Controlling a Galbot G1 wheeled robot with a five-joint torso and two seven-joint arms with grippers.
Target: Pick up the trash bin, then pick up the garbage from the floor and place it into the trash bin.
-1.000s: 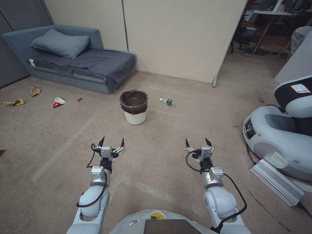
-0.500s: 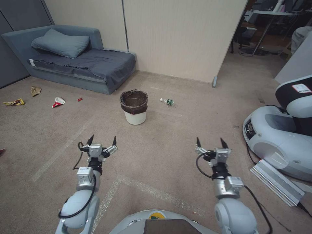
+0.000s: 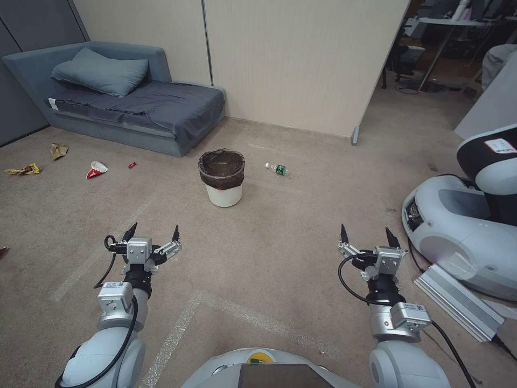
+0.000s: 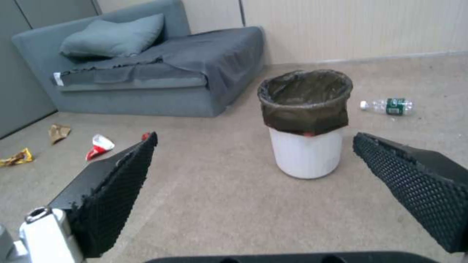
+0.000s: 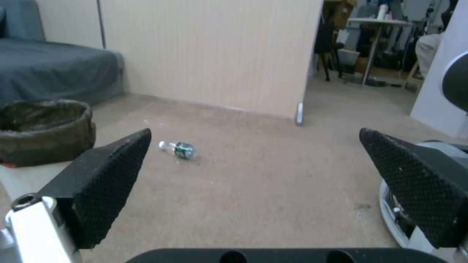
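Ample carpet (image 3: 258, 253) rings trash bin (image 3: 222, 178) (bottle (image 3: 278, 169) near).

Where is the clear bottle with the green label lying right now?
In the head view the bottle lies on its side on the carpet just right of the trash bin, apart from it, in front of the beige wall.

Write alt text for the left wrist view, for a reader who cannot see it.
The left gripper, open and empty, faces the trash bin, a white bucket with a dark liner standing upright on the carpet. A clear bottle lies beyond the bin, a crushed red-white cup and wrappers lie toward the grey sofa bed.
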